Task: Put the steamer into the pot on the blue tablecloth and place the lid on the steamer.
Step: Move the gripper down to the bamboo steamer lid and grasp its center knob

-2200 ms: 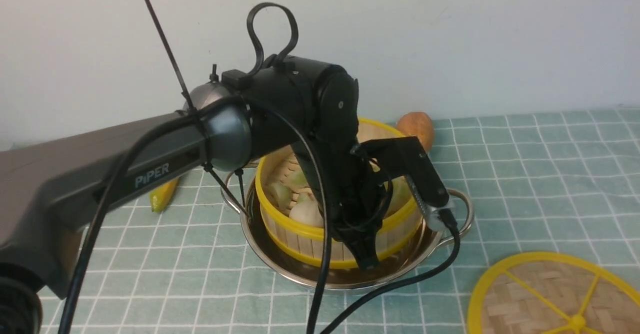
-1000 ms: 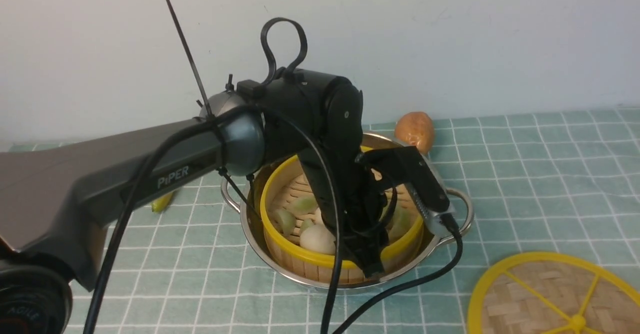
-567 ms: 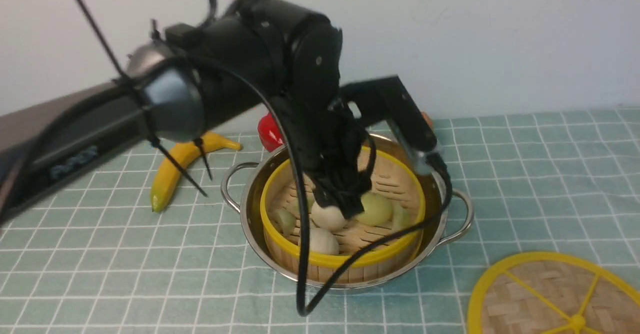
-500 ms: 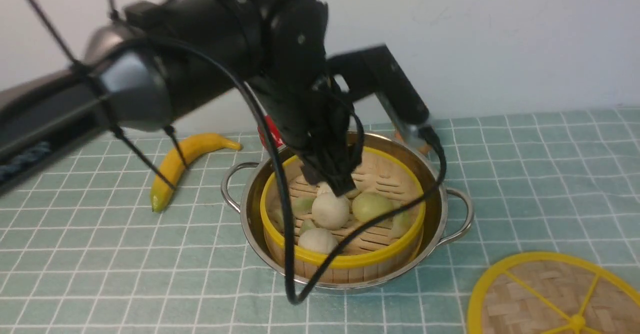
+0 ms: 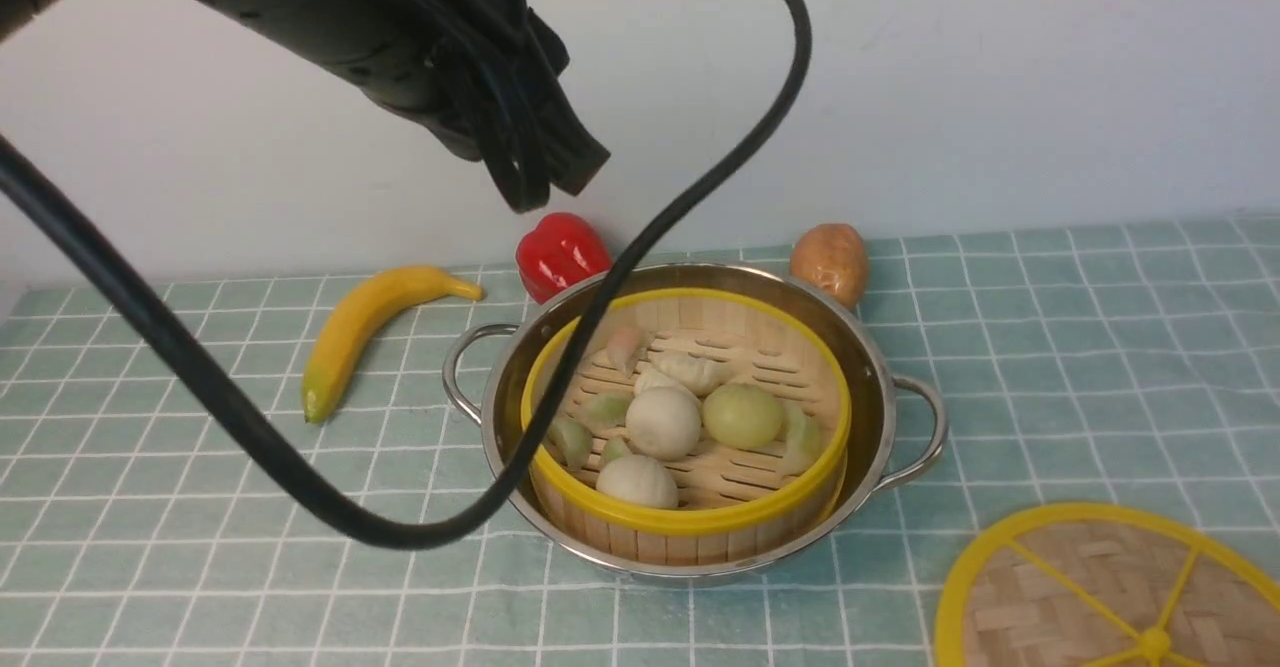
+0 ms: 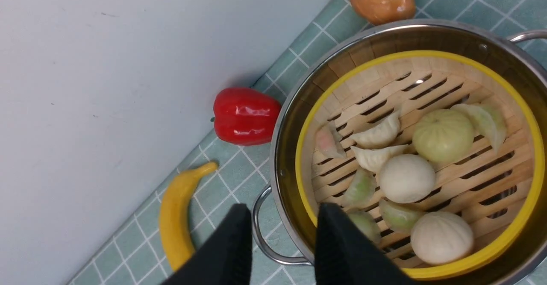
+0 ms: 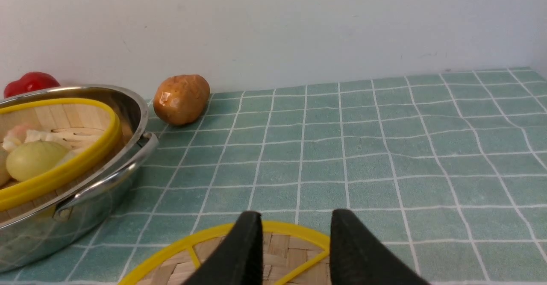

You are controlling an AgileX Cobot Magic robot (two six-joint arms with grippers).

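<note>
The steamer point(image 5: 640, 537), a yellow-rimmed bamboo basket with pale dumplings on its slats, sits inside the shiny pot point(image 5: 868, 352) on the blue tablecloth point(image 5: 1050, 347). My left gripper point(image 5: 550, 182) hangs high above and left of the pot, open with nothing between its fingers. In the left wrist view the gripper point(image 6: 280, 218) looks down on the pot's point(image 6: 288, 122) handle side and the steamer point(image 6: 427, 54). The lid point(image 5: 1080, 577) lies flat at the front right. My right gripper point(image 7: 295, 223) hovers open well above the table on the near side of the lid, touching nothing.
A banana point(image 5: 365, 325), a red pepper point(image 5: 560, 247) and a potato point(image 5: 828, 259) lie along the back near the wall. A thick black cable point(image 5: 250, 427) from the left arm loops down in front of the pot.
The left gripper let go of the steamer, which now rests level in the pot. It rose out and up to the left, and its fingers have spread wider apart. The lid has not moved.
</note>
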